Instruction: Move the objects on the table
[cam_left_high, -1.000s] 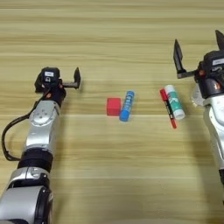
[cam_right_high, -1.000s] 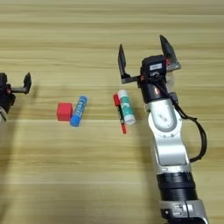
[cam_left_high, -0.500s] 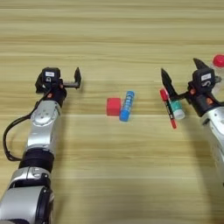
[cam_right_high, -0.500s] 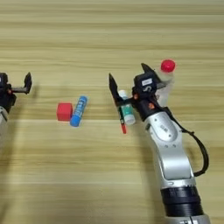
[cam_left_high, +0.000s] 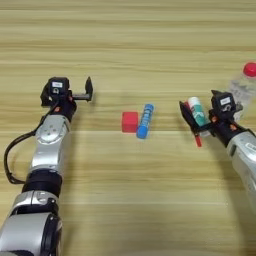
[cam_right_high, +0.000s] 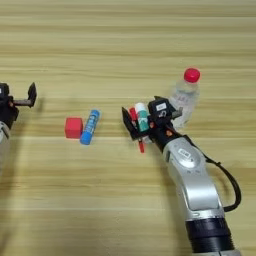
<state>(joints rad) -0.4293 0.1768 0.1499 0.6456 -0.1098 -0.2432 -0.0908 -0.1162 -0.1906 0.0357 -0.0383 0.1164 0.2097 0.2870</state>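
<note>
Right gripper (cam_right_high: 141, 120) had dropped from above the table to straddle the glue stick (cam_right_high: 142, 116) and red marker (cam_right_high: 135, 122), fingers apart, not yet clamped; likely the next pick. Bottle (cam_right_high: 184, 97) now uncovered behind it. Left gripper (cam_left_high: 75, 94) idle, fingers apart. Cube (cam_left_high: 130, 121) and blue tube (cam_left_high: 145, 120) unmoved mid-table (cam_left_high: 128, 45). No readable labels.
</note>
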